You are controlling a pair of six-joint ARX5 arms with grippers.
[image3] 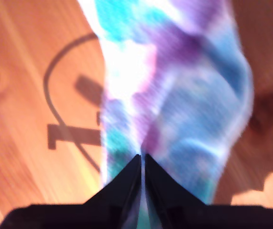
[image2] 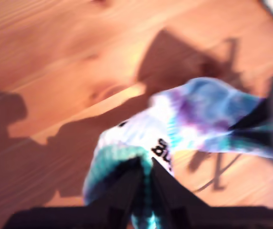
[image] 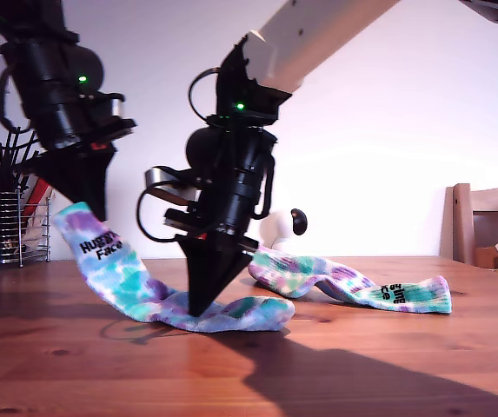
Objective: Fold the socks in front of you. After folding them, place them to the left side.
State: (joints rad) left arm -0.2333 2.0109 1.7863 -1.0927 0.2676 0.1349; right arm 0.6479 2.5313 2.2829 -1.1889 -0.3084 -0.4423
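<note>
My first hand [image: 93, 211] is raised toward the exterior view's left, jaws closed. My second hand [image: 198, 306] points straight down at centre, jaws pinched together.

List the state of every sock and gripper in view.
Near sock: one end lifted off the table, the other pinned down.
Far sock: lying rumpled on the table, untouched.
My first gripper: shut on the near sock's raised cuff.
My second gripper: shut on the near sock at table level.

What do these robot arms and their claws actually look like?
Both are mostly black, with chunky rounded joints, looped black cables and small green lights. My first gripper and my second gripper taper to pointed black wedges. One arm has a long cream-coloured upper link.
</note>
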